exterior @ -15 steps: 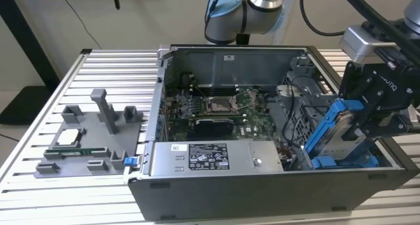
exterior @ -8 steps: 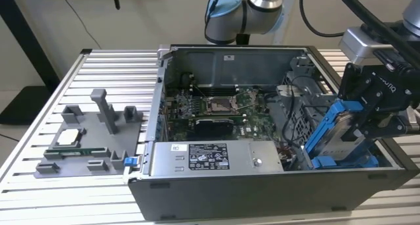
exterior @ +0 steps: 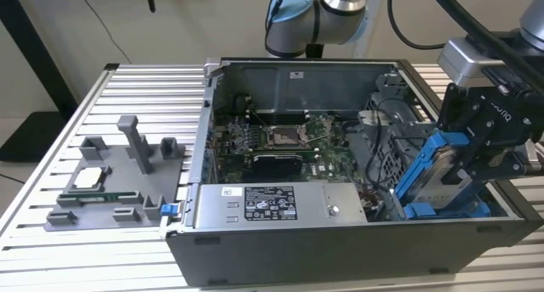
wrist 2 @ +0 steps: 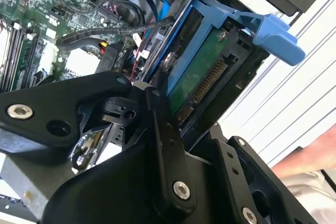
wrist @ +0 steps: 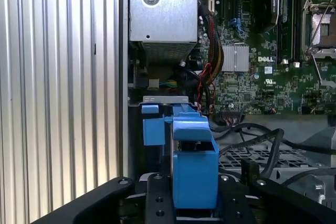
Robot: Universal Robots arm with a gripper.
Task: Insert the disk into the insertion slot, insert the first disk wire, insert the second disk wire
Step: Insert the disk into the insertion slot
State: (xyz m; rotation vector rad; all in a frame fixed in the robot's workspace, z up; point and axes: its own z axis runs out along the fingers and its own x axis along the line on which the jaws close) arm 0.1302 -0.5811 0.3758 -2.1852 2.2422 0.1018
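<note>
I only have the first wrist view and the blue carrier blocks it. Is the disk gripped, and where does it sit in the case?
Observer: Gripped. In the exterior view the gripper is shut on the disk, which stands on edge, tilted, at the end of the case on the exterior view's right.
Operator: Any wire plugged into it?
Observer: No. In the second wrist view the connector row on its green board is bare.

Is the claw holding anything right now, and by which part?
Yes: the claw is shut on the disk, gripping its body across the flat faces at the connector end.
</note>
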